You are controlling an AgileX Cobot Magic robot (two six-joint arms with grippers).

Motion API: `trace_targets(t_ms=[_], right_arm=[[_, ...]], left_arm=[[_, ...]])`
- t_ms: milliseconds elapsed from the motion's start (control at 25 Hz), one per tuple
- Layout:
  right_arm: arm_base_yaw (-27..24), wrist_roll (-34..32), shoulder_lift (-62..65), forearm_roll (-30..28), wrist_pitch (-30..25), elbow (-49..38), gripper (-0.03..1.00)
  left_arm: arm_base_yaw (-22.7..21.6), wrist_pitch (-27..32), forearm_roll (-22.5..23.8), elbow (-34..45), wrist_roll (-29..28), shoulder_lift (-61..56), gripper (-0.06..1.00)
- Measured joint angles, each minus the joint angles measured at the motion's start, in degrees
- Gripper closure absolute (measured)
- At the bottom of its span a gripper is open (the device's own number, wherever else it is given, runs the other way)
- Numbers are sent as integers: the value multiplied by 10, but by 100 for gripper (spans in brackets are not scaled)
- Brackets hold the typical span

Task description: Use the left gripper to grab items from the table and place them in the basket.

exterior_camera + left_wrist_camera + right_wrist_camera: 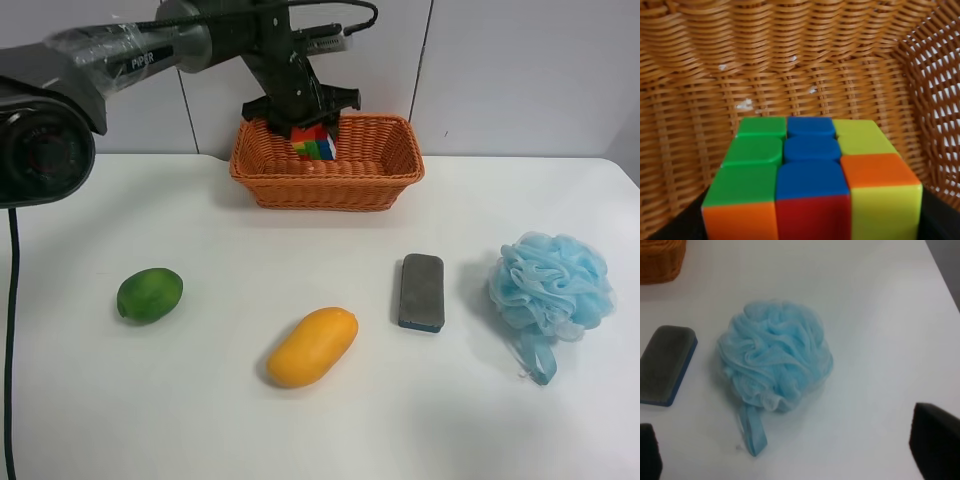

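- Basket point(330, 190) of orange-brown wicker stands on the white table point(200, 420) at the far side, a little left of the middle; its flared walls fill the left wrist view point(790, 50)
- left gripper point(305, 120) hangs over the basket's left half on a black arm that reaches in from the far left; its claw is clamped on the puzzle cube point(314, 143), a black finger showing at each side of the cube in the left wrist view
- puzzle cube point(810, 175) sits between those fingers at about the level of the basket's rim, inside its outline; green, blue, yellow, orange and red tiles show; whether it touches the basket's floor cannot be told
- green fruit point(150, 294) lies on the table at the near left, well apart from the basket
- mango point(312, 347) lies nearer still, close to the middle, its long axis running diagonally
- dark grey pad point(422, 291) lies flat to the right of the mango, with a blue edge along its side point(665, 365)
- light blue bath puff point(550, 283) rests at the far right of the row, near the pad but not touching it; its ribbon loop trails toward the near side point(775, 355)
- right gripper point(792, 455) hovers back on the near side of the puff, facing it, with its fingers point(935, 447) spread wide and holding nothing
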State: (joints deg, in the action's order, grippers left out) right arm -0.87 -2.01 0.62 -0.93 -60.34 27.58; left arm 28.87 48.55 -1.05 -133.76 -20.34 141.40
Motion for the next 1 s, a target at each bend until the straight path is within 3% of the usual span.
trace_targets(t_ms=[560, 600, 720, 800, 1000], right_arm=[[0, 0, 0, 0, 0, 0, -3], [0, 0, 0, 0, 0, 0, -3], [0, 0, 0, 0, 0, 0, -3], [0, 0, 0, 0, 0, 0, -3], [0, 0, 0, 0, 0, 0, -3]], left_arm=[[0, -34, 11, 0, 14, 35, 37], [0, -34, 11, 0, 14, 35, 34], [0, -38, 11, 0, 14, 35, 7], [0, -39, 11, 0, 14, 35, -3], [0, -33, 11, 0, 15, 32, -5]])
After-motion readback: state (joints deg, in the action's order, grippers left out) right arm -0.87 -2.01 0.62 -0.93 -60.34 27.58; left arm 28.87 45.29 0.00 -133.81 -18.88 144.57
